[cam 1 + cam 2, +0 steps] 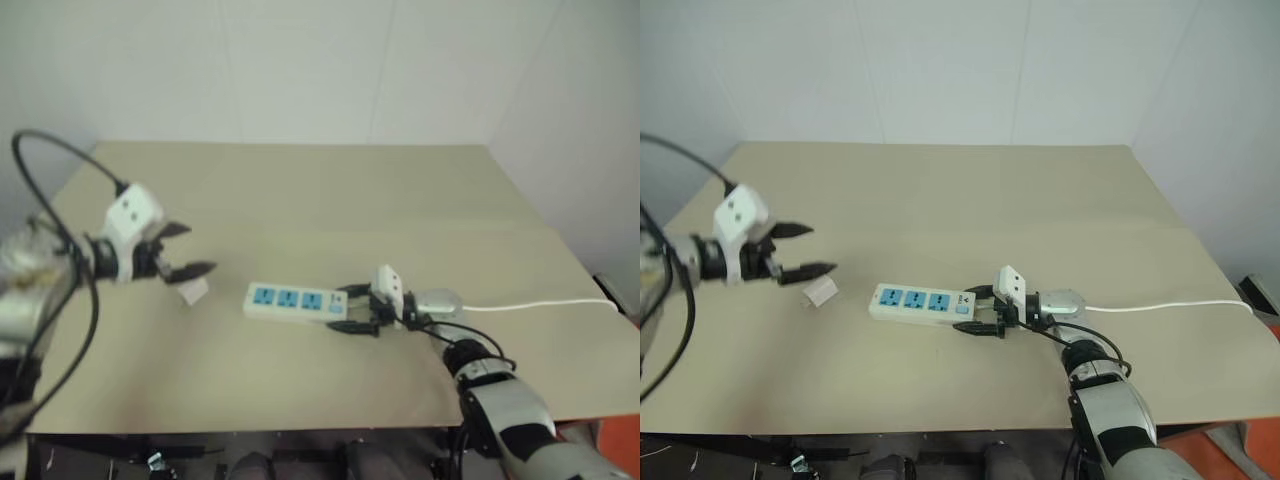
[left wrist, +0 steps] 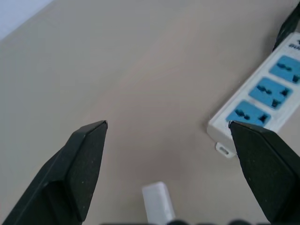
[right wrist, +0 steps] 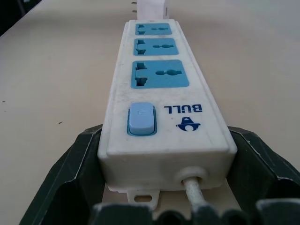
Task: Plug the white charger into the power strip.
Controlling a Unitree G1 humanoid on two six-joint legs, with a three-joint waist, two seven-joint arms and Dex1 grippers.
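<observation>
A beige table (image 1: 970, 200) stands against plain white walls. In the head camera's view the power strip (image 1: 920, 303) lies flat near the table's middle, its three blue socket faces up and its white cord (image 1: 1170, 307) running off to the right edge. The right gripper (image 1: 982, 311) clasps the strip's switch end, one black finger on each long side. To the left, the left gripper (image 1: 805, 250) hangs above the table with its fingers spread wide and nothing between them; the white charger (image 1: 820, 291) rests on the table just below and beside it, a short way left of the strip's free end.

The left wrist view looks down past the spread black fingers (image 2: 79, 164) at the charger (image 2: 157, 201) on the tabletop, with the strip's three sockets (image 2: 262, 93) close by.

The right wrist view runs along the strip (image 3: 159, 93), past its blue switch (image 3: 141, 118) and "BULL" marking, with the fingers (image 3: 70, 178) pressed against both sides and the charger (image 3: 151, 8) beyond the far end.
</observation>
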